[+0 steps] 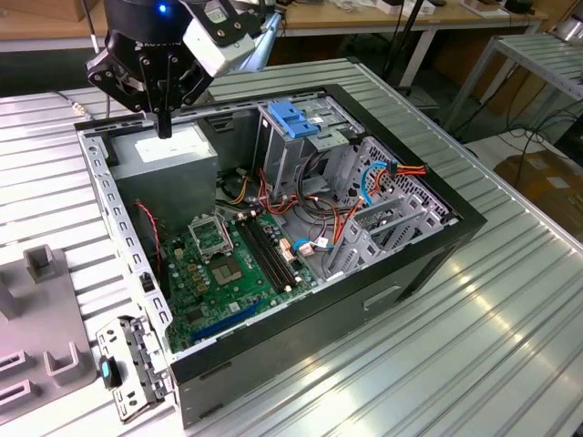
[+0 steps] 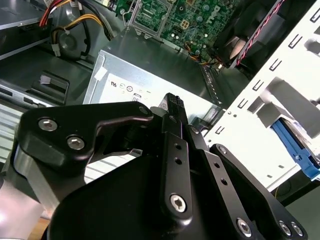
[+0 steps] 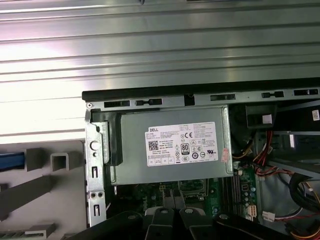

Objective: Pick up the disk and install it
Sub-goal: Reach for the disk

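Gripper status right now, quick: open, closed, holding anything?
Gripper: closed, nothing visibly held, above the grey box.

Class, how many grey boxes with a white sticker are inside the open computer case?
1: the grey box sits in a corner of the case, beneath the gripper, beside the motherboard; others could be hidden.
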`<action>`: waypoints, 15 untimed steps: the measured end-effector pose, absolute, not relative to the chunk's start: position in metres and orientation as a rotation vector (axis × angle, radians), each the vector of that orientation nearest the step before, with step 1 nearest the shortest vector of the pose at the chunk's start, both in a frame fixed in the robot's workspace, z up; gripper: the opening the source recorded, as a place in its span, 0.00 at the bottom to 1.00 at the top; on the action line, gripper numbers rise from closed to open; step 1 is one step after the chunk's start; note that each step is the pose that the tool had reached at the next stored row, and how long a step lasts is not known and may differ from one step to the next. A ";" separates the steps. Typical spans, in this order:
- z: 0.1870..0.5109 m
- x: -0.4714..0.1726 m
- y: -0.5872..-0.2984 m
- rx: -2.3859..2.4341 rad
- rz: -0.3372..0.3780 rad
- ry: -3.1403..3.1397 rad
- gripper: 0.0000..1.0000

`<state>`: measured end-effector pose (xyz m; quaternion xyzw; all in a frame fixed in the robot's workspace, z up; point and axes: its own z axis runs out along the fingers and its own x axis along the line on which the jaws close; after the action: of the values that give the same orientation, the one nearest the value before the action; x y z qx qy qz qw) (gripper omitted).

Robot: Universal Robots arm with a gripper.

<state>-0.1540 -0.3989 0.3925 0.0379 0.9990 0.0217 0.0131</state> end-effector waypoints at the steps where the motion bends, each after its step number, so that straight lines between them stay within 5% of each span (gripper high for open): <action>1: 0.393 -0.154 -0.399 0.118 0.068 3.112 0.11; 15: 0.392 -0.163 -0.399 0.118 0.068 3.112 0.11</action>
<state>-0.1629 -0.3989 0.3922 0.0378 0.9990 0.0217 0.0131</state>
